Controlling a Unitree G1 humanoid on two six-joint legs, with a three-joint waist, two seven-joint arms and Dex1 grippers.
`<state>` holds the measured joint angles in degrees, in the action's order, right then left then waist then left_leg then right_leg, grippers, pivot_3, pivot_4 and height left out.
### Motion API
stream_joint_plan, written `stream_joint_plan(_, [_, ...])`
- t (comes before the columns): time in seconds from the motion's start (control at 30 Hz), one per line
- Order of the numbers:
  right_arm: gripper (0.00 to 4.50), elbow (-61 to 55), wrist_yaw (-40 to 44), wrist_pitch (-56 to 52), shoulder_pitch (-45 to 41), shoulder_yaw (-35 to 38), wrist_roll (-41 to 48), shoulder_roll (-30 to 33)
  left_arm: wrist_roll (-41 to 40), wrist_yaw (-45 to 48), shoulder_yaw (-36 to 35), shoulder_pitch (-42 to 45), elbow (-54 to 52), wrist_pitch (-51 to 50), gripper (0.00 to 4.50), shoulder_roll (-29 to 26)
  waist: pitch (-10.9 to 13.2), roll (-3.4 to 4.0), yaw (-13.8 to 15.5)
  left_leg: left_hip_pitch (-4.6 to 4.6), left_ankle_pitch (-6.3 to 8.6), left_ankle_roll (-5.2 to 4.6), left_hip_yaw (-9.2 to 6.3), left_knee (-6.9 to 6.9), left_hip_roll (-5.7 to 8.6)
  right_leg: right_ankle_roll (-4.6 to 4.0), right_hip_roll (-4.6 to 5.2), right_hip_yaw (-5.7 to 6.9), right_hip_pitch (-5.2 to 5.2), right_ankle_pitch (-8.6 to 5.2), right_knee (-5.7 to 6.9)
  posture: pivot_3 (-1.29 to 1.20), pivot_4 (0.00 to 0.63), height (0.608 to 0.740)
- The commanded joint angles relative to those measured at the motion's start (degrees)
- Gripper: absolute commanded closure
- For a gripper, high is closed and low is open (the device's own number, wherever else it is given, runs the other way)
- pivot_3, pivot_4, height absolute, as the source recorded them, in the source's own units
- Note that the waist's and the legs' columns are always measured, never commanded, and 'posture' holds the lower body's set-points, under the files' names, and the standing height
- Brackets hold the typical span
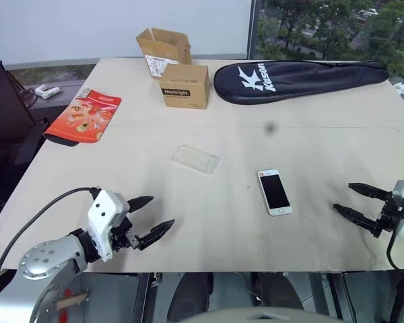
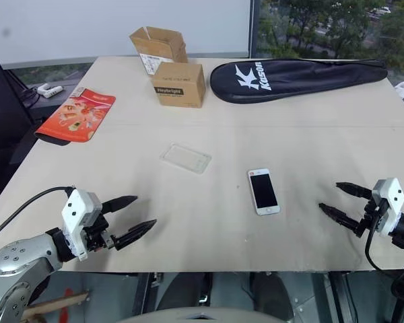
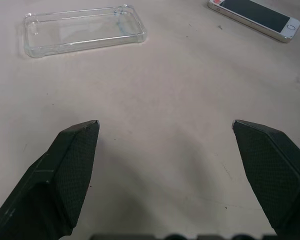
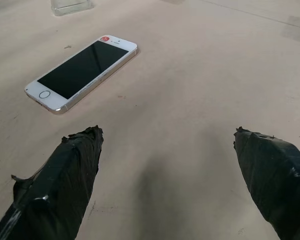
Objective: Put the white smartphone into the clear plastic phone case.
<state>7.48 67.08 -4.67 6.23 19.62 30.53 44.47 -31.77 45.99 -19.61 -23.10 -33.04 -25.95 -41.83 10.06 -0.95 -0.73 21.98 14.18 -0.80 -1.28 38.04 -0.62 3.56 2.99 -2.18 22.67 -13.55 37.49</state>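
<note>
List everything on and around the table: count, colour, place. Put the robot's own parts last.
white smartphone: 1, white with black screen, face up on the table right of centre, home button toward the robot.
clear plastic phone case: 1, transparent, lying on the table at centre, apart from the phone.
cardboard boxes: 2, brown, far side; the rear one open.
racket bag: 1, black with white logo, far right.
snack pouch: 1, red, far left edge.
table: 1, beige.
left gripper: 1, black fingers, open, near left edge, holding nothing.
right gripper: 1, black fingers, open, near right edge, holding nothing.
</note>
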Motion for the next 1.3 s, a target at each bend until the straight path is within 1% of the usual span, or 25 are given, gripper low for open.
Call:
stream_joint_plan(0.03, [0.00, -3.5, -1.0, 0.5, 1.2, 2.7, 1.1, -0.5, 0.0, 2.1, 0.1, 1.3, 0.8, 1.4, 0.05, -1.1, 0.0, 0.00, 0.1, 0.00, 0.00, 0.00, 0.00, 0.00, 0.00, 0.00, 0.00, 0.00, 0.00, 0.00, 0.00, 0.00, 0.150, 0.740])
stream_joint_plan(0.17, [0.00, -6.8, -2.7, 0.1, 2.7, 2.9, 1.1, -1.8, -0.1, 4.0, -0.1, 2.4, 2.1, 1.3, 0.05, -1.7, 0.0, 0.00, 0.1, 0.01, 0.01, -0.01, -0.02, -0.02, -0.01, 0.01, -0.03, 0.04, 0.01, -0.01, 0.00, 0.00, 0.150, 0.740])
stream_joint_plan(0.4, [0.00, -9.0, -3.9, -0.5, 3.3, 2.8, 1.2, -2.4, -0.2, 7.7, -2.4, 2.6, 3.6, 2.6, 0.05, -2.9, 0.0, -0.01, 0.0, 0.02, 0.07, -0.11, 0.11, -0.09, -0.04, 0.01, 0.02, -0.10, 0.02, -0.01, -0.22, 0.00, 0.150, 0.740])
stream_joint_plan(0.53, [0.00, -10.7, -4.6, -1.2, 2.2, 1.9, 1.6, -2.8, -1.6, 10.6, -3.3, 6.5, 6.2, 2.0, 0.05, -5.7, 0.0, -0.01, 0.1, 0.01, 0.08, -0.11, 0.10, -0.23, -0.05, 0.01, 0.01, -0.08, 0.03, -0.01, -0.33, 0.00, 0.150, 0.740])
stream_joint_plan(0.6, [0.00, -13.1, -4.5, -2.7, 1.6, 1.2, 2.5, -2.8, -2.3, 12.4, -3.0, 10.2, 8.0, 1.3, 0.05, -7.8, 0.0, 0.01, 0.1, 0.03, 0.08, -0.11, 0.09, -0.24, -0.05, 0.01, 0.01, -0.06, 0.03, -0.01, -0.37, 0.00, 0.150, 0.740])
stream_joint_plan(0.63, [0.00, -14.7, -4.5, -4.1, 1.2, 0.8, 3.4, -2.8, -2.2, 13.6, -2.4, 12.5, 9.3, 1.5, 0.05, -9.0, 0.0, 0.01, 0.1, 0.04, 0.08, -0.11, 0.10, -0.25, -0.05, 0.02, 0.01, -0.06, 0.04, -0.01, -0.39, 0.00, 0.150, 0.740])
stream_joint_plan(0.67, [0.00, -18.1, -5.4, -6.2, 0.1, -0.5, 4.8, -3.0, -2.1, 16.2, -0.7, 17.5, 12.9, 1.8, 0.05, -11.0, 0.0, 0.01, 0.2, 0.06, 0.08, -0.11, 0.09, -0.25, -0.05, 0.02, 0.01, -0.05, 0.04, 0.00, -0.40, 0.00, 0.150, 0.740])
stream_joint_plan(0.73, [0.00, -22.8, -7.0, -9.2, -1.1, -2.0, 6.4, -3.4, -1.6, 19.8, 1.6, 24.0, 18.0, 2.3, 0.05, -13.3, 0.0, 0.00, 0.1, 0.09, 0.07, -0.11, 0.02, -0.24, -0.03, 0.02, -0.03, 0.03, 0.06, 0.00, -0.41, 0.00, 0.150, 0.740])
stream_joint_plan(0.8, [0.00, -27.8, -9.2, -12.7, -2.8, -3.8, 8.1, -3.5, 1.6, 23.7, 5.8, 32.0, 25.6, 5.6, 0.05, -14.7, 0.0, 0.03, 0.0, 0.13, 0.07, -0.11, 0.00, -0.25, 0.00, 0.03, -0.09, 0.05, 0.08, 0.00, -0.42, 0.00, 0.150, 0.740])
stream_joint_plan(0.87, [0.00, -33.7, -11.9, -17.2, -4.8, -6.0, 11.3, -3.4, 7.2, 29.6, 12.8, 44.3, 37.3, 10.9, 0.05, -14.6, 0.1, 0.02, 0.2, 0.14, 0.07, -0.11, 0.02, -0.30, 0.09, 0.02, -0.09, 0.04, 0.09, 0.01, -0.46, 0.00, 0.150, 0.740])
stream_joint_plan(0.97, [0.00, -39.1, -14.6, -21.3, -5.7, -7.7, 13.8, -3.1, 12.8, 36.3, 19.6, 56.4, 50.6, 17.5, 0.05, -12.8, 0.0, -0.06, 0.2, 0.51, 0.06, -0.11, -0.01, -0.29, 0.14, -0.22, -0.15, 0.36, 0.30, 0.17, -0.52, 0.00, 0.150, 0.740])
stream_joint_plan(1.03, [0.00, -42.9, -16.5, -23.8, -5.3, -8.2, 16.2, -3.2, 17.5, 41.3, 24.4, 65.1, 61.5, 23.5, 0.05, -10.2, 0.0, -0.08, 0.4, 0.85, 0.06, -0.12, -0.08, -0.28, 0.16, 0.00, -0.14, 0.46, 0.50, 0.31, -0.56, 0.00, 0.150, 0.740])
stream_joint_plan(1.1, [0.00, -45.8, -18.5, -25.7, -4.8, -8.3, 18.2, -3.4, 21.5, 45.2, 28.9, 72.4, 71.8, 29.1, 0.05, -7.9, 0.0, -0.11, 0.7, 1.12, 0.06, -0.12, -0.20, -0.24, 0.21, 0.02, -0.13, 0.60, 0.67, 0.32, -0.56, 0.00, 0.150, 0.740])
stream_joint_plan(1.2, [0.00, -48.7, -21.6, -27.8, -4.2, -8.4, 20.0, -3.6, 24.8, 46.5, 36.4, 81.3, 85.0, 35.9, 0.05, -4.8, 0.0, -0.14, 0.6, 1.83, 0.06, -0.12, -0.50, 0.06, 0.20, 0.03, -0.15, 0.91, 1.13, 0.33, -0.52, 0.00, 0.150, 0.740])
stream_joint_plan(1.3, [0.00, -50.3, -23.3, -28.6, -2.5, -7.7, 20.3, -3.1, 26.8, 46.5, 39.6, 86.8, 93.8, 41.0, 0.05, -1.7, 0.1, -0.22, 0.2, 1.91, 0.11, -0.21, -0.54, 0.15, 0.21, 0.04, -0.13, 0.95, 1.13, 0.33, -0.54, 0.00, 0.150, 0.740])
